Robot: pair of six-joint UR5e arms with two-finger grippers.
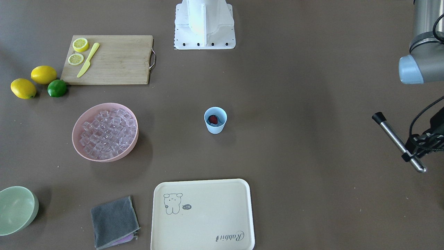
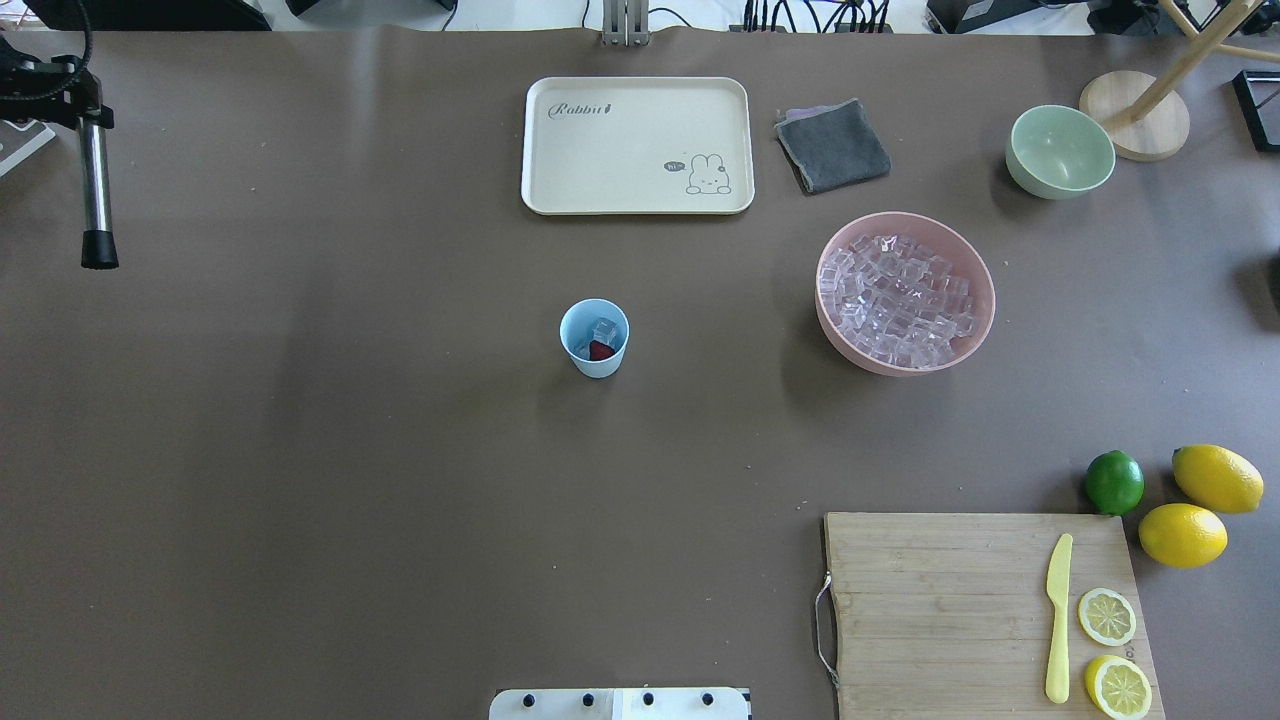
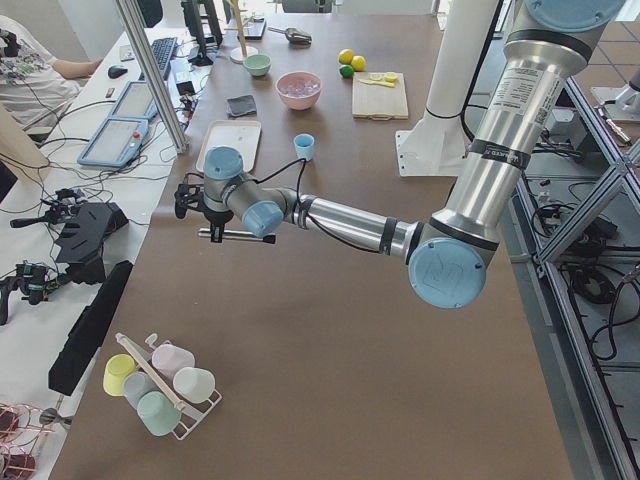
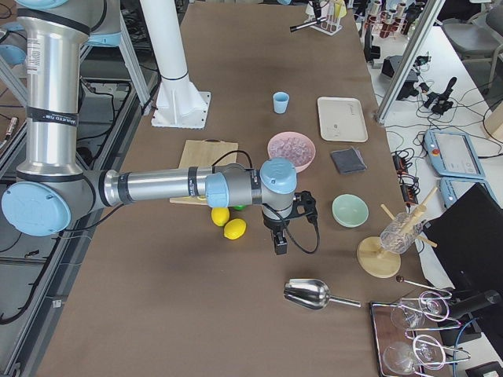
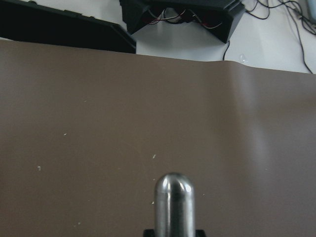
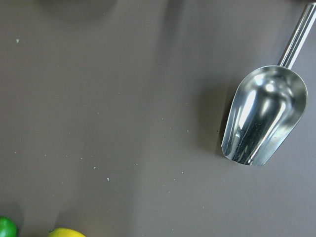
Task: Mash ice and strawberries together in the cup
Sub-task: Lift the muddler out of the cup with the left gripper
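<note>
The cup point(image 1: 215, 129) stands mid-table holding the strawberry point(image 1: 213, 119) and ice point(image 2: 604, 329), well apart from the left gripper point(image 1: 410, 155), whose jaws clamp a metal rod point(image 1: 392, 133), while the right gripper point(image 4: 279, 238) hangs beside the lemons point(image 4: 234, 228), jaws impossible to judge.

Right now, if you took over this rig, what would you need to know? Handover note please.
Left gripper: shut on the metal muddler, at the left end of the table, far from the cup.
Right gripper: shows only in a side view, so open or shut can't be told. It hangs near the scoop, which lies on the table.
The cup stands upright mid-table with strawberry and ice inside. More ice sits in the pink bowl.
Done: cup loaded. Left: put the muddler back down.
</note>
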